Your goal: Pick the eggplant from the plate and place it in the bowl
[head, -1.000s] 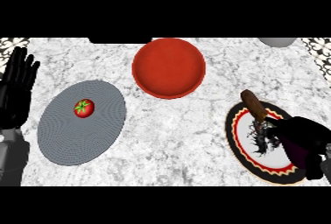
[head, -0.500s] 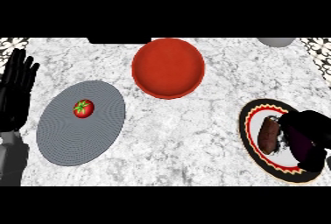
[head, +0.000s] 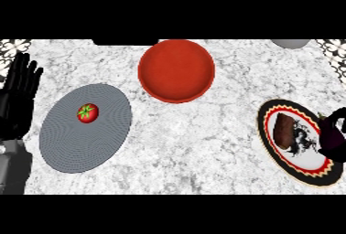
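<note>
Fingers of the right hand curl round the eggplant, holding it; it is off the patterned plate, at the right edge. The grasp is made: carry it to the red bowl.

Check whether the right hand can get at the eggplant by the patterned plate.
Yes: the right hand already holds the eggplant by the patterned plate.

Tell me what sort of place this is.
Probably a kitchen counter: a marble-patterned worktop holding a red bowl, a grey plate with a tomato, and a patterned plate with a brown food item.
</note>
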Motion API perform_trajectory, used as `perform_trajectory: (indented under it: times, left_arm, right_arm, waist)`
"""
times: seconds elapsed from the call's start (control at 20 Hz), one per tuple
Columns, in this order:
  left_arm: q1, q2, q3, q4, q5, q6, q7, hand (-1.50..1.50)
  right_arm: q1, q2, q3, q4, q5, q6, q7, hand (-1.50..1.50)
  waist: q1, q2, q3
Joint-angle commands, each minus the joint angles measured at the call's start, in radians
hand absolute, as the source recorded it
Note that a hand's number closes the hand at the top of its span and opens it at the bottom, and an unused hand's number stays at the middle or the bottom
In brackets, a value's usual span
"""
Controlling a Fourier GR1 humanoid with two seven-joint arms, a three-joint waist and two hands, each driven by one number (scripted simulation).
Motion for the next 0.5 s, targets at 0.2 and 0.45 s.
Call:
perform_trajectory:
  times: [0.2,0.45]
  left_arm:
    - [-0.001,-0.002,0.002,-0.037,-0.008,0.020,0.042,0.00]
    - [0.060,0.005,0.023,-0.058,0.014,-0.010,0.020,0.00]
  right_arm:
    - [0.024,-0.036,-0.089,-0.257,-0.042,0.005,0.120,1.50]
    - [0.028,-0.037,-0.166,-0.470,-0.223,0.144,0.060,1.50]
  waist:
    - [-0.011,-0.003,0.002]
    - [-0.019,-0.008,0.001]
